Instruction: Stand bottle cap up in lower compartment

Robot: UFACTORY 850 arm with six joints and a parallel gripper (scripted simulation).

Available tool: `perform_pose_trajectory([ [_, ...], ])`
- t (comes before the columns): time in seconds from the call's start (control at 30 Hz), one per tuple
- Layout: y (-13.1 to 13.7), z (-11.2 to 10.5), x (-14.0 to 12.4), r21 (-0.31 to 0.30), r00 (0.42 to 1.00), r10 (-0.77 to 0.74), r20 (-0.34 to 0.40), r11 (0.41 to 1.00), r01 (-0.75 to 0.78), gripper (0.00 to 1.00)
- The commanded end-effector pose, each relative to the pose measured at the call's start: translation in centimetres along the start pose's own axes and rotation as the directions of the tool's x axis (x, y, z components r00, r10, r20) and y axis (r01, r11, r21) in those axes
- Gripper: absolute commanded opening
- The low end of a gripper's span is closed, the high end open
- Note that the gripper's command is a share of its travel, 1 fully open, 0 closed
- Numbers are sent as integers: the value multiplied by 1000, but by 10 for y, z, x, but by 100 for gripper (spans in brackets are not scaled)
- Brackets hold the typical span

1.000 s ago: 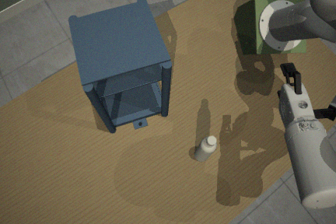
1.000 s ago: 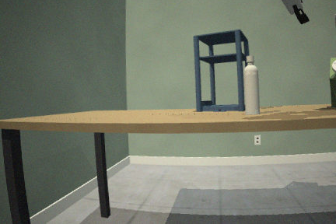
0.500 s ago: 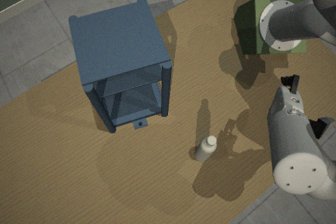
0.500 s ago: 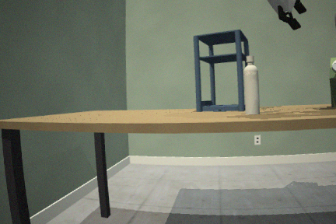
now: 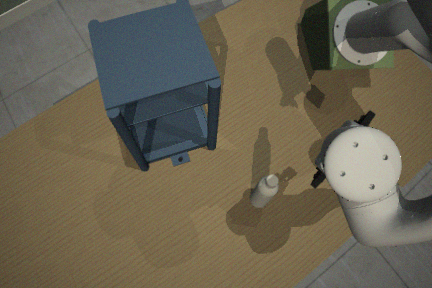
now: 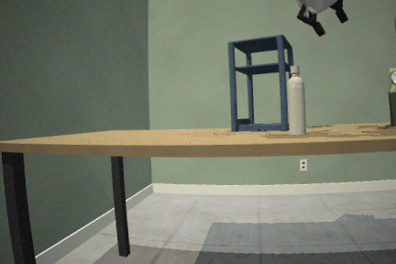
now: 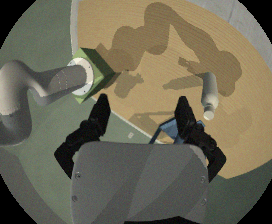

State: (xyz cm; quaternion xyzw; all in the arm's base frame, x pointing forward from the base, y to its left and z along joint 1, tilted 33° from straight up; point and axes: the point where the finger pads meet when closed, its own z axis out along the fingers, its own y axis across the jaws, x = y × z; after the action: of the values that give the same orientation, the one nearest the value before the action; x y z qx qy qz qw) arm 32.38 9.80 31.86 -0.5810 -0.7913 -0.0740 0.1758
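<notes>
I count one gripper [image 6: 324,18], upper right of the exterior view, jaws wide apart, holding nothing, well above the table [image 6: 137,143]. One bottle [image 5: 264,191], lower centre of the top view, upright, cap up, bare wood on every side of it. One shelving unit [image 5: 150,49], upper left, four posts, three shelves, its front edge well apart from the bottle. One green pedestal [image 5: 382,61], upper right.
</notes>
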Motion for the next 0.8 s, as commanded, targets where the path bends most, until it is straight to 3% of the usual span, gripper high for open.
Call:
perform_pose_trajectory([
  [0.0, 13, -6, -3, -70, 997, 63, -32, 995, -65, 100],
  [0.4, 54, -41, -32, -285, 946, 287, -152, 903, -320, 100],
  [0.77, 70, -62, -52, -368, 899, 379, -219, 821, -436, 100],
])
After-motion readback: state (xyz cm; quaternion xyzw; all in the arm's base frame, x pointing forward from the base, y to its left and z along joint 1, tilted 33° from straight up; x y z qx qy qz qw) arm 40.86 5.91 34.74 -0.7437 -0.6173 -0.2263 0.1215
